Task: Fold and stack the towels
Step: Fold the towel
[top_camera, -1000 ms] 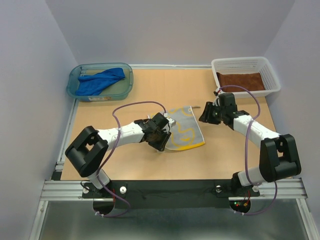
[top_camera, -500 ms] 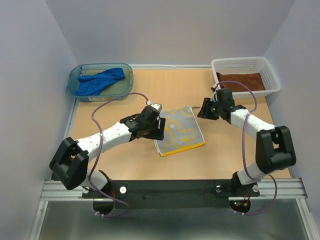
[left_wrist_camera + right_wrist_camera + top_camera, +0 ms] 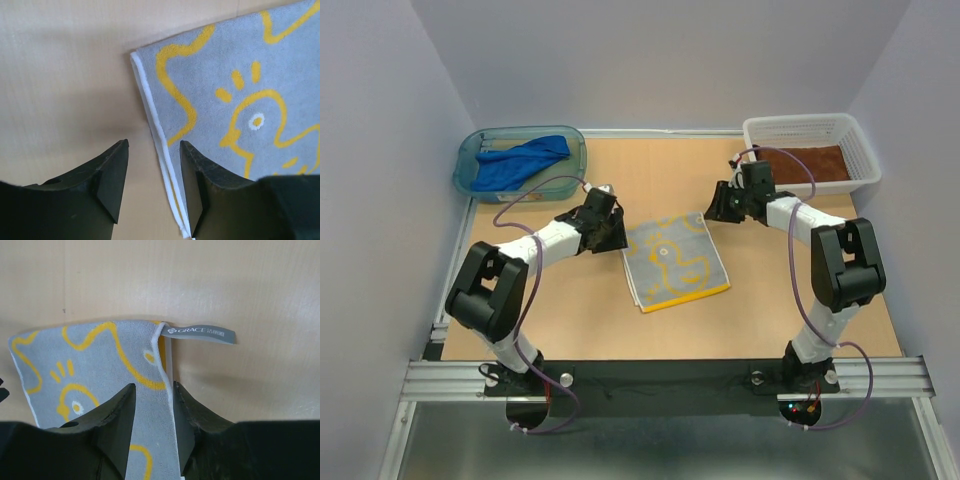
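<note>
**Remote check, towel station.** The yellow towel (image 3: 675, 262), grey-faced with a yellow duck drawing, lies flat on the table (image 3: 650, 170), and its hem shows two layers, so it appears doubled over. I take it as my reference.

- **Left gripper** (image 3: 152, 147): it stands over the towel's left edge near the far-left corner. Its jaws are moderately apart, with nothing between them but the white hem below.
- **Right gripper** (image 3: 154, 387): it stands over the far-right corner, its jaws narrower yet apart, straddling the right hem without pinching it.
- **Judgement:** both are posted at the far corners to take hold for the next fold.
- **Writing:** a grey tag (image 3: 202, 333) juts from the far-right corner. It reads "GRACE", followed by small characters I cannot make out.
- **Other towels:** the blue towel (image 3: 520, 162) lies crumpled in the teal tub (image 3: 565, 182), beyond the reference and to its left. The brown towel (image 3: 800, 162) lies flat in the white basket (image 3: 800, 122), beyond and to its right.
</note>
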Controlling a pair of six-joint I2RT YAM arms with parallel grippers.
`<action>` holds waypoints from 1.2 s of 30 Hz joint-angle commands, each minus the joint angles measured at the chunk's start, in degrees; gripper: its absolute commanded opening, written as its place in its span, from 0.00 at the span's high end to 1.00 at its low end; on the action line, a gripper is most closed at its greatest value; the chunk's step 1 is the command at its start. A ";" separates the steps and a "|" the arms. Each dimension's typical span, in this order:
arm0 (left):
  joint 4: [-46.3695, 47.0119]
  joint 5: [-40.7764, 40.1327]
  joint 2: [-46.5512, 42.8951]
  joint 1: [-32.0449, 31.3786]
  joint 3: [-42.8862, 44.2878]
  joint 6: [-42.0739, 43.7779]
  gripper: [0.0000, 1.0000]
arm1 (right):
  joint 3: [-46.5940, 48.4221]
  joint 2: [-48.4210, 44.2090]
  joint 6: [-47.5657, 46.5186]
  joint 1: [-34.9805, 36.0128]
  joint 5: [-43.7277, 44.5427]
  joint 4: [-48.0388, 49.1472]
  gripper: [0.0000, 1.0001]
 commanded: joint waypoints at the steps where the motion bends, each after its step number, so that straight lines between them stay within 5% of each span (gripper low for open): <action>1: 2.36 1.55 0.82 0.10 2.90 0.16 0.44 | -0.10 -0.83 -0.13 -0.39 -0.27 2.03 0.59; 3: 2.45 1.11 1.79 0.18 3.59 0.42 0.44 | -1.07 -0.92 -0.22 -0.39 -0.18 1.85 0.59; 6: 2.62 -0.03 5.91 0.36 6.57 0.95 0.57 | -3.35 -1.97 0.48 -0.39 -0.79 2.03 0.59; 17: 0.69 -3.19 22.08 1.76 22.92 3.14 0.66 | -10.65 -9.79 2.50 -0.39 3.69 1.85 0.59; 28: -1.06 -1.53 34.92 4.49 41.12 5.96 0.66 | -18.03 -19.28 4.26 -0.39 4.31 1.68 0.59; 32: 1.47 -1.53 32.31 4.67 39.47 6.84 0.61 | -20.14 -23.85 4.79 -0.39 3.87 1.24 0.59; 36: 4.03 -0.73 23.44 4.58 31.23 4.65 0.44 | -22.86 -26.14 7.68 -0.30 1.15 0.89 0.57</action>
